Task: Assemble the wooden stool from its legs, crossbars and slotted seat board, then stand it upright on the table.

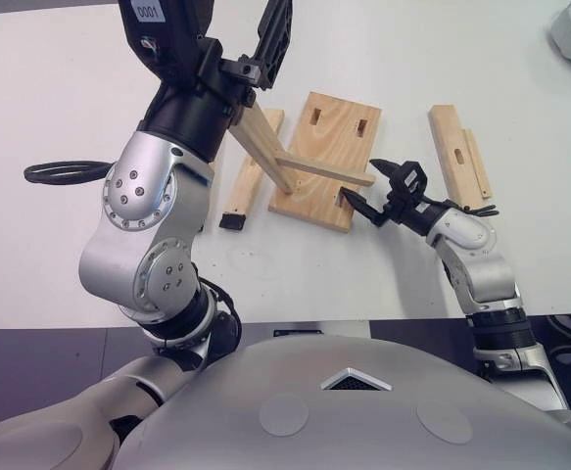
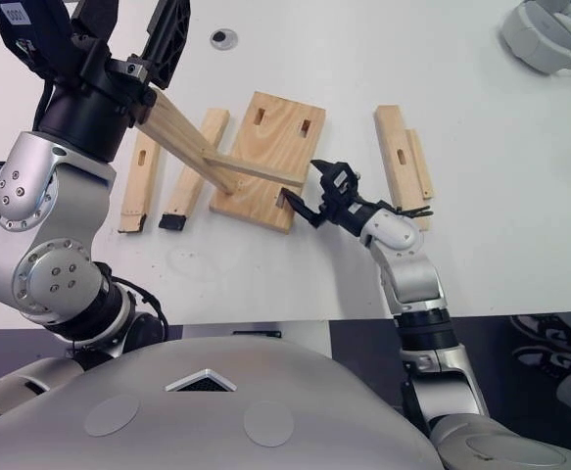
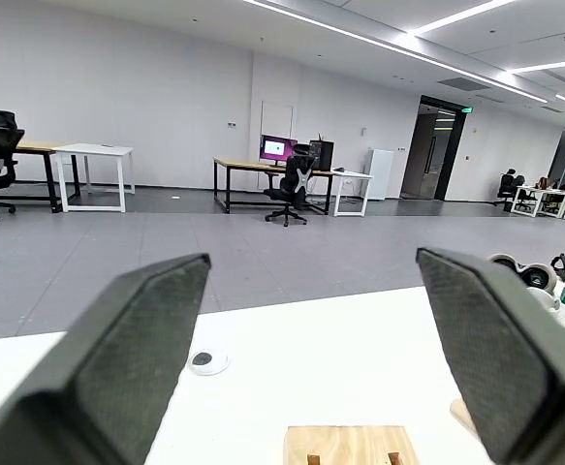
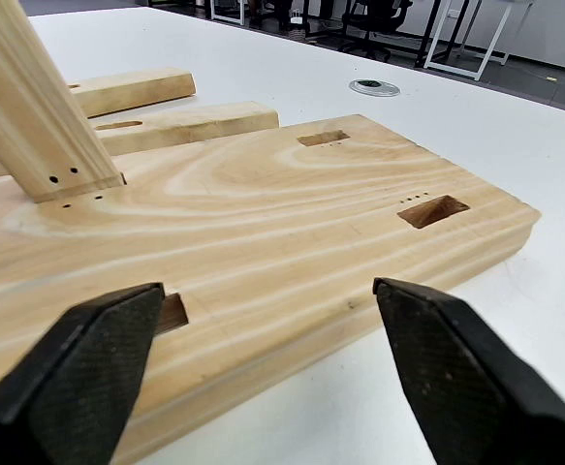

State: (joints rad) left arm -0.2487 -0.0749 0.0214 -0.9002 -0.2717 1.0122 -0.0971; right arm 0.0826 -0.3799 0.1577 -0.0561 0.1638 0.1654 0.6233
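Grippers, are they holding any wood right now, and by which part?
Nothing is held. The left gripper and the right gripper are both open and empty.

I get bright, even light on every feed. It comes from above: long ceiling strips (image 3: 398, 53) run across the room in the left wrist view. The white surface (image 1: 50, 78) is close to washed out in both eye views. Shadows on it are soft and short, with only a thin dark edge along the near side of the seat board (image 1: 339, 142). The left tool's pads (image 3: 132, 368) sit so near the lens that they go soft, while the room behind stays sharp. In the right wrist view the right tool's pads (image 4: 83, 358) show their fine texture and the board's grain is crisp. The far desks (image 4: 456, 29) blur.
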